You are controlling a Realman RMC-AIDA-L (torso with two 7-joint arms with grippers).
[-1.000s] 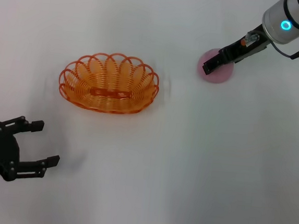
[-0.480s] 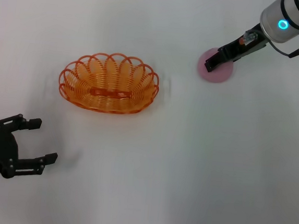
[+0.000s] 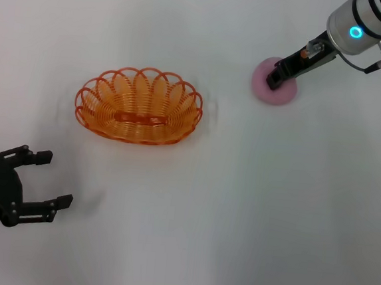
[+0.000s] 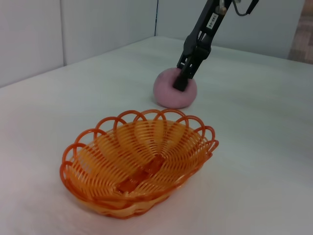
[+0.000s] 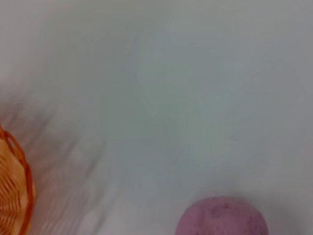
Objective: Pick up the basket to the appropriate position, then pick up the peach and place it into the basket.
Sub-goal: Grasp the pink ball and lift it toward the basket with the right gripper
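The orange wire basket [image 3: 108, 90] sits on the white table, left of centre. It also fills the foreground of the left wrist view [image 4: 98, 147] and shows at the edge of the right wrist view [image 5: 17, 196]. The pink peach [image 3: 281, 96] lies at the far right of the table, well apart from the basket [image 4: 168, 95] [image 5: 222, 218]. My right gripper [image 3: 274, 80] reaches down onto the top of the peach [image 4: 182, 83]. My left gripper [image 3: 55, 179] hovers open and empty near the front left edge, well short of the basket.
The white table [image 3: 238, 207] stretches between the basket and the peach and along the front right. Grey wall panels [image 4: 98, 24] stand beyond the table's far side.
The right gripper has slid a little right and farther back across the peach. The left gripper drew slightly toward the left edge, then stayed still. Basket and peach have not moved.
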